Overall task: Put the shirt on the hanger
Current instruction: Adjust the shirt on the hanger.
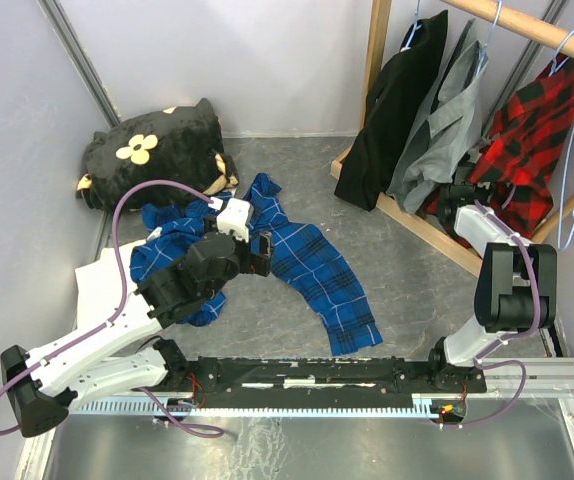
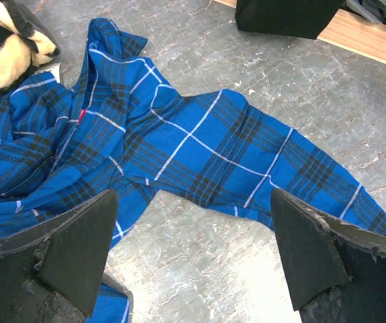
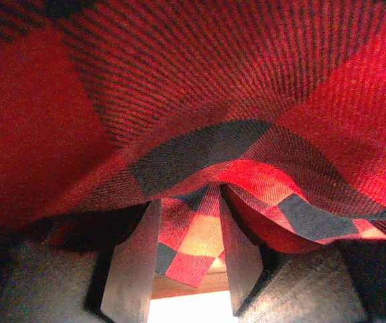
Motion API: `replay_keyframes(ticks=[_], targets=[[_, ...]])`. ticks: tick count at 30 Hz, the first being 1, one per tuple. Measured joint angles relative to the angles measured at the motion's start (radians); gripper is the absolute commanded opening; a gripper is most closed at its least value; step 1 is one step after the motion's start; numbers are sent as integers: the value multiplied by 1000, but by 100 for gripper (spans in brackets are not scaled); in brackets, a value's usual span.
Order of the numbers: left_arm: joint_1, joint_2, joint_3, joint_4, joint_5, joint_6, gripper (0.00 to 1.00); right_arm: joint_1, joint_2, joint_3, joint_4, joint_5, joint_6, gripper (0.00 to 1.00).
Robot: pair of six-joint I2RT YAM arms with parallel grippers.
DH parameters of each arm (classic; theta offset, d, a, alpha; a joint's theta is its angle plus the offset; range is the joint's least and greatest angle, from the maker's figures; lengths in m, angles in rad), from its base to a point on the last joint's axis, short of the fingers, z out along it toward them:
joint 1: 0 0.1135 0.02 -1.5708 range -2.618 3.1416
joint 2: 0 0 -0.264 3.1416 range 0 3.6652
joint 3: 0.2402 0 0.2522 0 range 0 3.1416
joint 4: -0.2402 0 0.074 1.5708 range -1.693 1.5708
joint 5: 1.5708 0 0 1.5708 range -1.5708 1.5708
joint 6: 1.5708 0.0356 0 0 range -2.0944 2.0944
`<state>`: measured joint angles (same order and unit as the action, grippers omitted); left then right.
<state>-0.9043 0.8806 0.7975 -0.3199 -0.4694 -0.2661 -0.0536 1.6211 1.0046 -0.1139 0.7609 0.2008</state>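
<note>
At the right side of the tabletop [image 1: 417, 290], the shirt [image 1: 537, 130] hangs below the wooden rail [image 1: 527, 18]. It is next to a grey shirt [image 1: 445, 115] and a black jacket [image 1: 407, 95]. The hook of the hanger [image 1: 563, 44] sits over the rail just above the shirt's collar. The right end effector [image 1: 457, 200] is at the lower edge of the shirt. In the right wrist view its fingers [image 3: 136, 269] stand apart, with a fold of the red-and-black cloth [image 3: 193, 81] visible between them. The rest of the shirt spreads over the camera.

The left end effector [image 1: 257, 250] hovers above the blue shirt [image 1: 312, 275], which lies crumpled on the tabletop with one sleeve stretched out to the right. Its fingers [image 2: 79, 249] are wide apart and hold nothing. Between them the left wrist view shows the blue shirt and bare grey surface. A black cushion [image 1: 157, 150] with a pale flower lies in the far left corner, touching the blue shirt.
</note>
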Motion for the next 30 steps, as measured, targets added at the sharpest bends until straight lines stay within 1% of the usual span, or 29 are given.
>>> replay_keyframes(ticks=[3, 7, 10, 13, 16, 20, 26, 30], targets=[[0, 0, 0, 0, 0, 0, 100, -3, 0, 6, -5, -41, -19, 58], [0, 0, 0, 0, 0, 0, 100, 0, -11, -4, -9, -238, -3, 68], [1, 0, 0, 0, 0, 0, 100, 12, -76, -72, 25, -362, 30, 73], [2, 0, 0, 0, 0, 0, 100, 36, -177, -157, 51, -419, 69, 79], [6, 0, 0, 0, 0, 0, 100, 58, -259, -209, 56, -437, 113, 83], [6, -1, 0, 0, 0, 0, 100, 110, -374, -294, 49, -431, 166, 84], [6, -7, -1, 0, 1, 0, 100, 273, -555, -403, -27, -362, 244, 85], [6, -7, -1, 0, 1, 0, 100, 353, -671, -431, -114, -317, 284, 85]])
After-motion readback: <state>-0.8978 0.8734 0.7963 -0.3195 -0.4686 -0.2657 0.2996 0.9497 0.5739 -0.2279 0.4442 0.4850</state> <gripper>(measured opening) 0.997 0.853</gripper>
